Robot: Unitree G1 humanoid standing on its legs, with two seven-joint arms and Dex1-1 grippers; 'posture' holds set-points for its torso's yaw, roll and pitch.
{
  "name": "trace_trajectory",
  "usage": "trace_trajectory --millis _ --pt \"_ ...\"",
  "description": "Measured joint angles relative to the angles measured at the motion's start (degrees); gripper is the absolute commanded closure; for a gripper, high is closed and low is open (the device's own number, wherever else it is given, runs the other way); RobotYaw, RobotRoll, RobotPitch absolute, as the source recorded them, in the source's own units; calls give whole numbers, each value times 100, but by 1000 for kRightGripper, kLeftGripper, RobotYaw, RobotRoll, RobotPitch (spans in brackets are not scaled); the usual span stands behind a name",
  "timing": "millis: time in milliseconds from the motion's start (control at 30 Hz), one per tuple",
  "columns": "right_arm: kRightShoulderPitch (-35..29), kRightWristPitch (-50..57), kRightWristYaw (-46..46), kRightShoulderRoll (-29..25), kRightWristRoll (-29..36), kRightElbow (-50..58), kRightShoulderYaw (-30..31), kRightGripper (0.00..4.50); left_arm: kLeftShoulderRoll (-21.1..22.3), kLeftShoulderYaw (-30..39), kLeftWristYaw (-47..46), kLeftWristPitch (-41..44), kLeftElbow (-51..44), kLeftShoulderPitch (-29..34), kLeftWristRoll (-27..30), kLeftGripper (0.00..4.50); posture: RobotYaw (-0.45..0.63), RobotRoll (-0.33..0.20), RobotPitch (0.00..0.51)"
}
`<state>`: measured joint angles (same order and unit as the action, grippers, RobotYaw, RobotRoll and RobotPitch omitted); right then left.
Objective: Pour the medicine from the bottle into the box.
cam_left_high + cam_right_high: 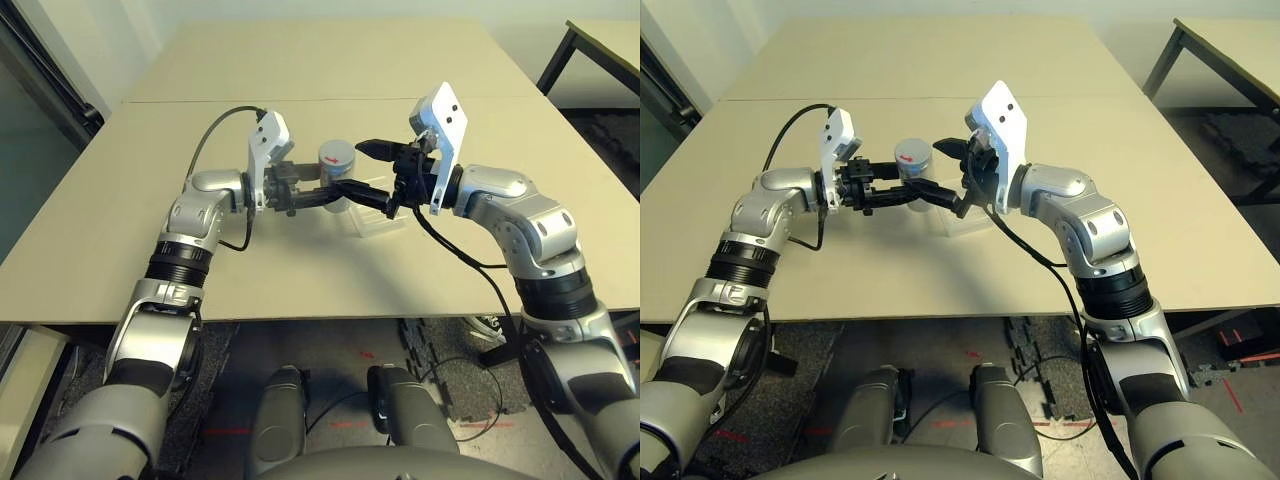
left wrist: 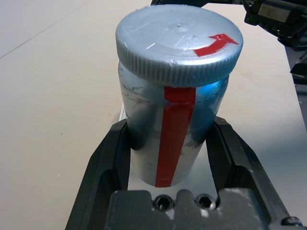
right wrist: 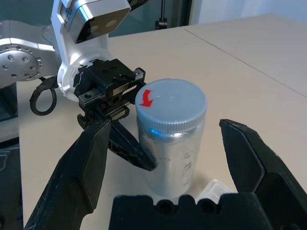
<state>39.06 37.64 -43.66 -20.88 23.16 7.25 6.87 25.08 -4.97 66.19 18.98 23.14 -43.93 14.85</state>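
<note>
The silver bottle (image 2: 168,124) is upright, gripped around its body by the left gripper (image 2: 165,139), one jaw pressed to either side. Its round grey cap (image 2: 180,43) is on, with a ribbed rim and a curved red arrow on top, and a red stripe runs down the body below it. The bottle is over the middle part of the surface (image 1: 130,270), nearer the edge by the robot than the far edge, and well in from both side edges. Whether its base touches the surface I cannot tell.

The right gripper (image 3: 168,158) has its jaws spread wide, one to each side of the bottle and cap, with nothing held between them. It comes in from the robot's right, facing the left one.

Just beside the bottle, on the robot's right and a little toward the near edge, lies the clear plastic box (image 1: 378,222), flat on the surface and partly hidden under the right jaws. I cannot make out what is in it.

Farther out, black cables (image 1: 463,262) hang from the right arm. Past the surface's far right corner, a second table (image 1: 612,45) stands apart on dark legs.
</note>
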Motion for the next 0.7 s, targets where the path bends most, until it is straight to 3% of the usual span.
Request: trace_trajectory --millis 700 --pt "533 -106 -152 54 -189 -494 66 0 -367 -78 21 -91 217 -74 55 2018 -58 0 70"
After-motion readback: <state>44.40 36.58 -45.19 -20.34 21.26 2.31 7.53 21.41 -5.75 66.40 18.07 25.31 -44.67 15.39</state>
